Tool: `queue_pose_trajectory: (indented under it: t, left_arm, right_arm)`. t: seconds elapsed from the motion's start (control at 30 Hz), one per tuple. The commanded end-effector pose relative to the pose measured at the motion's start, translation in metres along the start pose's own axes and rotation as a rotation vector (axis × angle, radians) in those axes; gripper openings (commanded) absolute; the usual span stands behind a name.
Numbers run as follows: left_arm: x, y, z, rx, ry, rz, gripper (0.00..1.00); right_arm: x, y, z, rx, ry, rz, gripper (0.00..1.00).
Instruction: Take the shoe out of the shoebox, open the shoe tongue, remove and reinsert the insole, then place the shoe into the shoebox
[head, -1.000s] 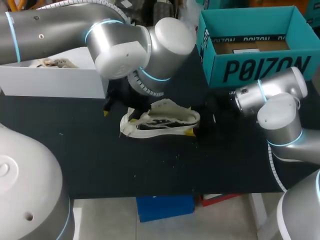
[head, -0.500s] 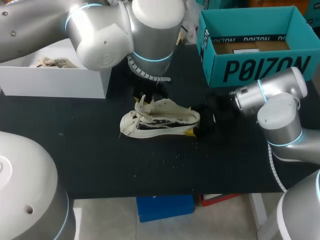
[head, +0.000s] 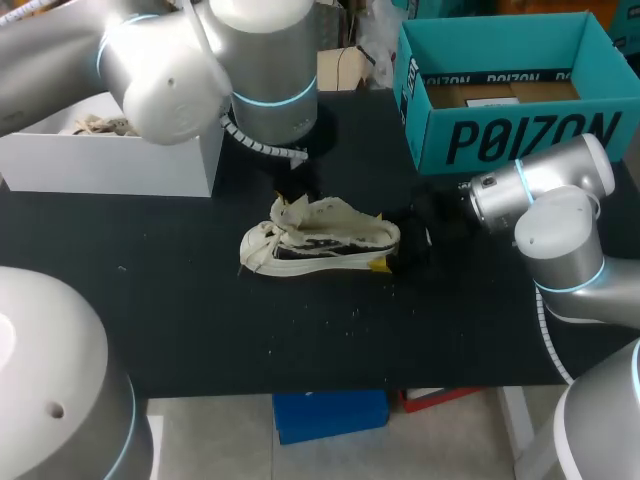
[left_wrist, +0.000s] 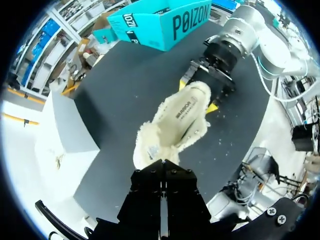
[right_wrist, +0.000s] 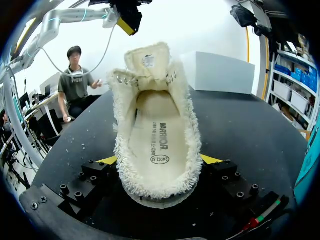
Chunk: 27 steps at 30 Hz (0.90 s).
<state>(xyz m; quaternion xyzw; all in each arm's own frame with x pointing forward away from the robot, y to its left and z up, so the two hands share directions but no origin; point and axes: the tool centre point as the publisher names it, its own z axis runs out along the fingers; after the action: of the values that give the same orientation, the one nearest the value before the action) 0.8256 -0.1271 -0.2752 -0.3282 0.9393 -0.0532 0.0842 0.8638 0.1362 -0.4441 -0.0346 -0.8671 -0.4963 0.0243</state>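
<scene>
The cream fuzzy shoe (head: 320, 240) stands on its sole on the black table, toe to the left. Its tongue (right_wrist: 147, 57) stands pulled up, baring the printed insole (right_wrist: 152, 140). My right gripper (right_wrist: 159, 160) is open, its yellow tips on either side of the heel, with the fuzzy edge brushing them. My left gripper (left_wrist: 161, 170) is shut with nothing in it and hangs just above the tongue (left_wrist: 150, 150). From the right wrist it shows as the left gripper (right_wrist: 127, 20), clear of the tongue. In the head view the left arm's dark fingers show below its wrist.
The teal shoebox (head: 500, 130) stands open at the back right, behind my right arm. A white box (head: 110, 165) holding a pale item sits at the back left. Small crumbs dot the black table in front of the shoe.
My left gripper went from open at the shoe's toe end to shut, and rose up and back toward the rear. The tongue now stands up. The right arm kept still.
</scene>
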Motion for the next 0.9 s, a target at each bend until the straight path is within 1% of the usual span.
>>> queue_pose_trajectory:
  t: [0.03, 0.07, 0.1, 0.17, 0.23, 0.3, 0.37, 0.43, 0.47, 0.57, 0.63, 0.7, 0.83, 0.9]
  left_arm:
    - [-0.006, 0.009, 0.002, 0.094, 0.352, 0.338, 0.00]
    - [-0.005, 0.004, 0.002, 0.090, 0.422, 0.398, 0.00]
    - [-0.006, -0.001, -0.001, 0.122, 0.448, 0.440, 0.00]
    - [-0.004, -0.010, -0.004, 0.053, 0.444, 0.528, 0.00]
    - [-0.004, -0.018, -0.006, 0.065, 0.472, 0.594, 0.00]
    - [-0.003, -0.024, -0.005, 0.048, 0.487, 0.618, 0.00]
    - [-0.002, -0.030, -0.002, 0.063, 0.546, 0.645, 0.00]
    - [0.003, -0.035, 0.005, 0.010, 0.568, 0.695, 0.00]
    - [0.005, -0.037, 0.008, -0.001, 0.578, 0.707, 0.00]
    - [0.009, -0.045, 0.012, -0.029, 0.605, 0.741, 0.00]
    - [0.011, -0.050, 0.015, -0.057, 0.596, 0.748, 0.00]
    - [0.014, -0.053, 0.017, -0.067, 0.592, 0.746, 0.00]
    - [0.018, -0.056, 0.030, -0.109, 0.598, 0.741, 0.00]
    - [0.020, -0.056, 0.037, -0.117, 0.617, 0.731, 0.00]
  right_arm:
    - [-0.001, 0.000, 0.001, 0.001, 0.000, 0.001, 0.00]
    - [-0.001, 0.000, 0.001, 0.001, 0.000, 0.001, 0.00]
    - [-0.001, 0.000, 0.001, 0.001, 0.000, 0.001, 0.00]
    - [-0.001, 0.000, 0.001, 0.001, 0.000, 0.001, 0.00]
    - [-0.001, 0.000, 0.001, 0.001, 0.000, 0.001, 0.00]
    - [-0.001, 0.000, 0.001, 0.001, 0.000, 0.001, 0.00]
    - [-0.001, 0.000, 0.001, 0.001, 0.000, 0.001, 0.00]
    - [-0.001, 0.000, 0.001, 0.001, 0.000, 0.001, 0.00]
    - [-0.001, 0.000, 0.001, 0.001, 0.000, 0.001, 0.00]
    - [-0.001, 0.000, 0.001, 0.001, 0.000, 0.001, 0.00]
    - [-0.001, 0.000, 0.001, 0.001, 0.000, 0.001, 0.00]
    - [-0.001, 0.000, 0.001, 0.001, 0.000, 0.001, 0.00]
    - [-0.001, 0.000, 0.001, 0.001, 0.000, 0.001, 0.00]
    - [-0.001, 0.000, 0.001, 0.001, 0.000, 0.001, 0.00]
